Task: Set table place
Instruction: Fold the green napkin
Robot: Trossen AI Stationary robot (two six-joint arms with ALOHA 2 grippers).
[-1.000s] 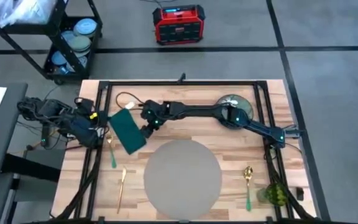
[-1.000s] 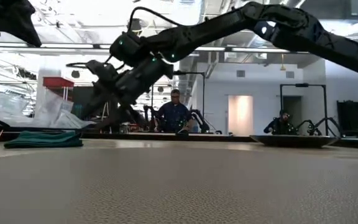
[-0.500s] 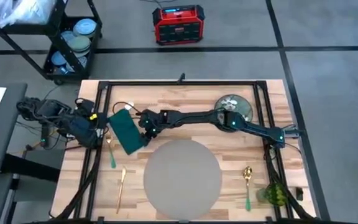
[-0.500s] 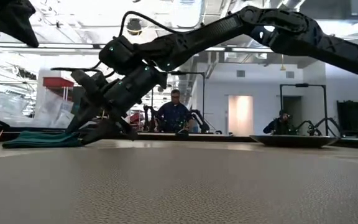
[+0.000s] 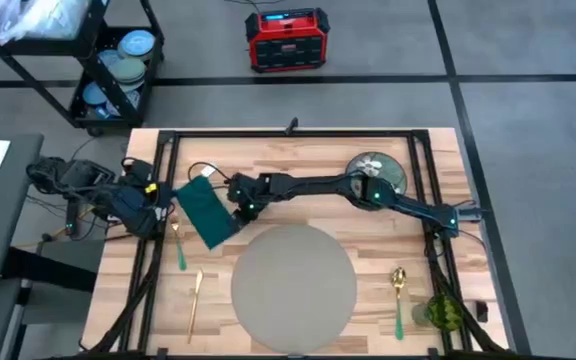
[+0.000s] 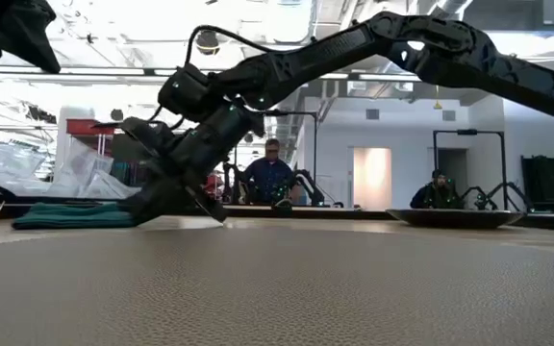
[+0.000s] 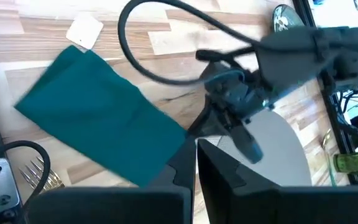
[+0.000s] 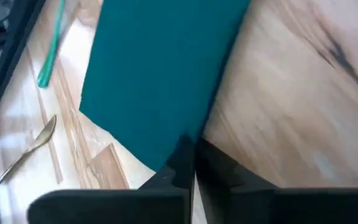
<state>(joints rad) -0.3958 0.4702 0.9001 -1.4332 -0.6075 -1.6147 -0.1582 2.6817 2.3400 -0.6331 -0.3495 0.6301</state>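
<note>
Dark green cloth napkin (image 5: 204, 211), lying on the wooden plank worktop (image 5: 308, 165) just beside the round grey placemat (image 5: 293, 287), is met at its edge by the right gripper (image 5: 240, 210), fingers seemingly closed and gripping it; the left gripper (image 5: 156, 222) waits nearby, its fingers closed.

Table (image 5: 298, 160) light wood planks w/ black frame. Mat (image 5: 293, 281) plain grey, near centre. Napkin (image 5: 204, 211) dark teal-green, left of mat. Plate (image 5: 376, 172) far right, grey-green w/ pale flower pattern. Fork (image 5: 181, 246) green handle, gold knife (image 5: 195, 304) at left. Spoon (image 5: 399, 298) gold bowl, green handle, right. Green glass (image 5: 440, 312) near right corner. Arms dark; red box (image 5: 287, 39) on grey floor.
</note>
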